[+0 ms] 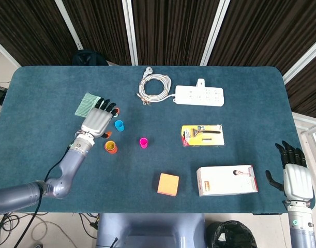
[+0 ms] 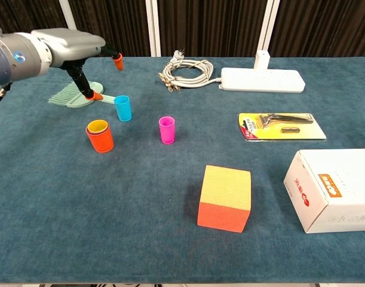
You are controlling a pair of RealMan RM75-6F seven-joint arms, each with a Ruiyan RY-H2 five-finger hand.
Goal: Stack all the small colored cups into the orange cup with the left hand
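The left hand hangs above the table, palm down, fingers spread and holding nothing, over the brush and just beside the blue cup. Its forearm slants back toward the table's near left edge. The orange cup stands near the blue one, a yellow cup nested inside it. The pink cup stands apart to their right. The right hand hangs over the table's near right corner, fingers apart, empty.
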